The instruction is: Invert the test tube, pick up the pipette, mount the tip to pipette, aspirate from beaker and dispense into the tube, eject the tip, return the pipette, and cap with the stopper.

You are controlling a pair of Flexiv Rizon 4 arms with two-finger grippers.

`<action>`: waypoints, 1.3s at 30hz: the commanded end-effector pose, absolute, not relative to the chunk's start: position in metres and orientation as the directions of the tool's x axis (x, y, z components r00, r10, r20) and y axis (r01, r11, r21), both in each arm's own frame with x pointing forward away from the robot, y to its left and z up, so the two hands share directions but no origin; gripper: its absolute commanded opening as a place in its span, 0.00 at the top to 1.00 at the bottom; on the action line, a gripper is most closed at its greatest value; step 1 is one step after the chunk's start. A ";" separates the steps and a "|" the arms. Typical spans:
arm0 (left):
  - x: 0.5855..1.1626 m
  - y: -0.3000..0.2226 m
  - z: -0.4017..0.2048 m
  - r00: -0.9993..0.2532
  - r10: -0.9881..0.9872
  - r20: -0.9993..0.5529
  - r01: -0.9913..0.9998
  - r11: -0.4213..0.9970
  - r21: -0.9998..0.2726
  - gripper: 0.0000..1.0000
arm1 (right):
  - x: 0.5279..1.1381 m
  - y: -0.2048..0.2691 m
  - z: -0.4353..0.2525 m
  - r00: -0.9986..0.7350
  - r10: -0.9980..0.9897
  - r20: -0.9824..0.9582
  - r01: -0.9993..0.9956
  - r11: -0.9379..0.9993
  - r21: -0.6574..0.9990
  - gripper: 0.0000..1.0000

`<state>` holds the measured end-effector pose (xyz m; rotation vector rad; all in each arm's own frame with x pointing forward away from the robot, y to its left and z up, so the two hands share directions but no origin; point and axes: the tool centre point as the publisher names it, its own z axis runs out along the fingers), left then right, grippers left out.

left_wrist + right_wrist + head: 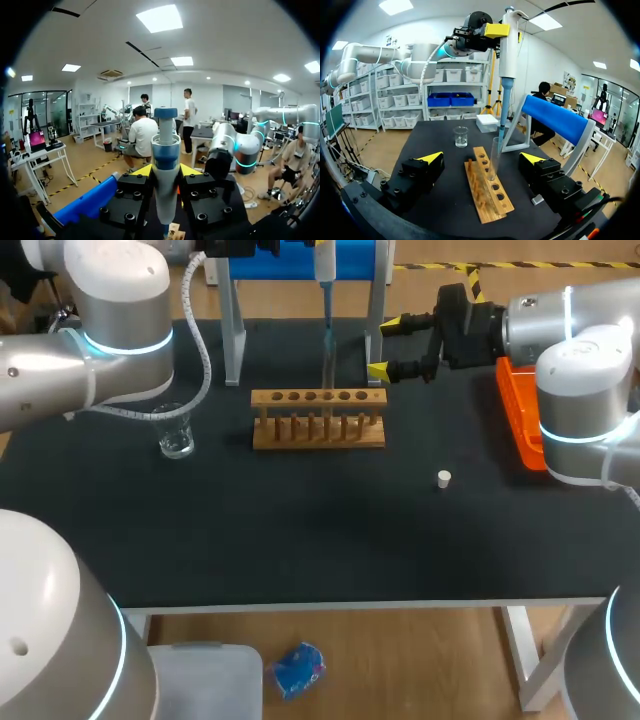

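Note:
My left gripper (pixel 166 172) is shut on the white and blue pipette (pixel 165 187), holding it upright above the wooden rack (pixel 318 418). The pipette (pixel 507 47) points down, its thin tip (pixel 500 132) at the mouth of a clear test tube (pixel 493 160) that stands upright in the rack (pixel 487 192). From the right, my right gripper (pixel 383 346) stands open just behind the rack's right end, nothing between its fingers. A glass beaker (pixel 176 430) stands left of the rack. The small white stopper (pixel 444 478) lies on the mat at the front right.
A blue stand on grey legs (pixel 236 330) rises behind the rack. An orange tray (pixel 520 410) lies at the right edge under my right arm. A white box (pixel 487 122) sits beyond the rack, near the beaker (pixel 460 136).

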<state>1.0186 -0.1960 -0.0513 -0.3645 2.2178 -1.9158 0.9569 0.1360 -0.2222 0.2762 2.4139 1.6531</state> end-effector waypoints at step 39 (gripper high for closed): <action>1.033 -0.197 -0.078 -0.954 -0.288 0.081 -0.129 0.153 -0.980 1.00 | 0.956 0.136 -0.223 -0.962 0.267 -0.062 0.039 0.356 0.934 0.00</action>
